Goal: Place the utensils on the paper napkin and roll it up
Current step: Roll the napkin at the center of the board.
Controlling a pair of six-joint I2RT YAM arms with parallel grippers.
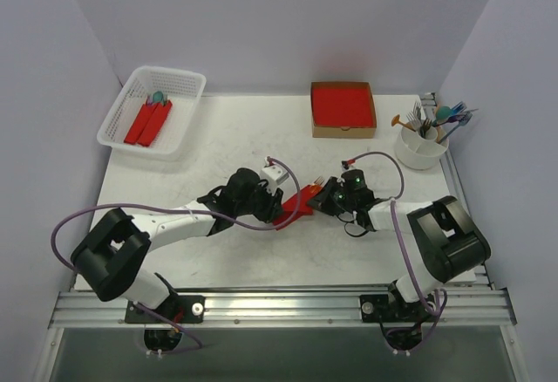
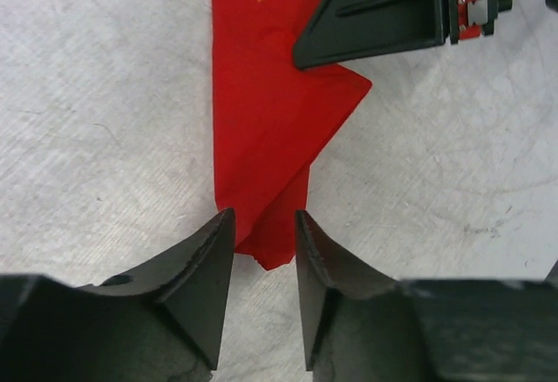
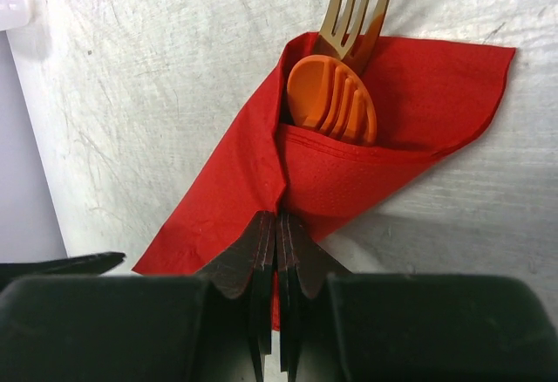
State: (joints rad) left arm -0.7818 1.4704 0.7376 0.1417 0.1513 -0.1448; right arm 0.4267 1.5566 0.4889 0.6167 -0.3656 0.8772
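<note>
The white table [image 1: 218, 260] is the largest thing; its top is matt and full of fine grey scratches. On it the left arm [image 1: 174, 223] and the right arm [image 1: 401, 214] meet near the middle.

The left gripper [image 2: 264, 216] has its fingers [image 2: 205, 269] about a third open. They are dark, wedge-shaped and a little rough, and they stand on both sides of the narrow lower end of the napkin [image 2: 261, 112]. We cannot tell if they press the paper. The right gripper [image 3: 276, 225] has its flat black fingers [image 3: 240, 264] closed tight together on the folded edge of the napkin, and a thin strip of red shows between them.

At the far left stands a white plastic basket [image 1: 131, 133] with a lattice wall, and red rolls [image 1: 148, 123] lie in it. At the far middle is a brown cardboard box [image 1: 344, 131] holding a red stack. At the far right a round white cup [image 1: 418, 155] holds loose utensils [image 1: 440, 119].

The napkin lies flat on the table between the two grippers. It is thin, bright red paper with a fine dotted texture, folded into a long pocket with one pointed corner sticking out to the side. Out of its open end come an orange plastic spoon [image 3: 331, 98] with ridges on its bowl and, just behind it, the prongs of a golden-brown fork [image 3: 353, 7].
</note>
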